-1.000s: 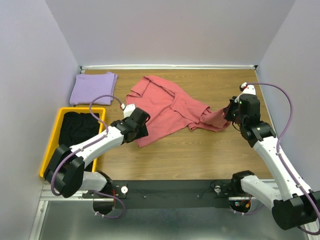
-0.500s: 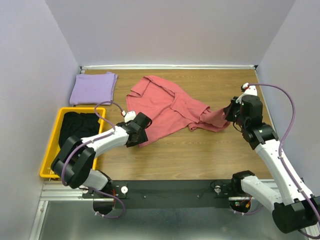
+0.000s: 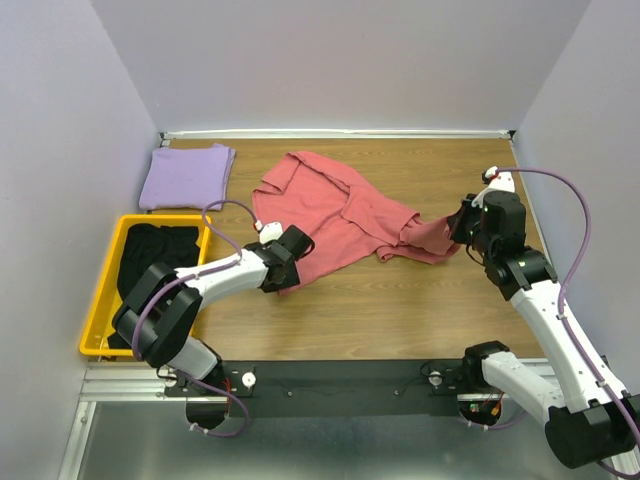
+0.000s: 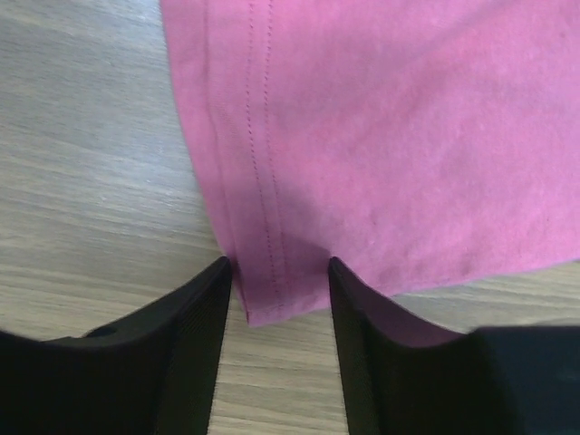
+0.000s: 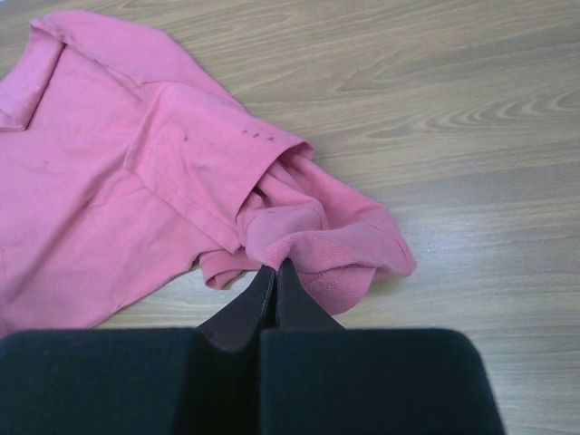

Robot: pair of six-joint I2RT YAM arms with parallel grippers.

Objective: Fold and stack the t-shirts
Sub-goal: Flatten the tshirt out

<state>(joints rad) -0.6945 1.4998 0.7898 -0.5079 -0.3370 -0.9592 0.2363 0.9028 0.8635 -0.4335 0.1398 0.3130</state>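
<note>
The salmon-pink t-shirt (image 3: 340,215) lies crumpled and partly spread in the middle of the wooden table. My left gripper (image 3: 292,262) is at its near-left corner. In the left wrist view the stitched hem corner (image 4: 263,272) lies on the wood between the jaws of the left gripper (image 4: 279,272), which stand apart. My right gripper (image 3: 462,228) is at the shirt's right end. In the right wrist view the right gripper (image 5: 275,267) is shut on a bunched fold of the pink cloth (image 5: 308,245). A lavender t-shirt (image 3: 187,175) lies folded at the back left. Black t-shirts (image 3: 155,255) fill the bin.
A yellow plastic bin (image 3: 105,270) stands along the left edge of the table. Purple walls close the left, back and right sides. Bare wood (image 3: 400,300) shows between the pink shirt and the arm bases.
My left gripper has slid right and nearer, down to the shirt's near-left corner, and its jaws have narrowed around the hem. The right gripper has kept its hold and place.
</note>
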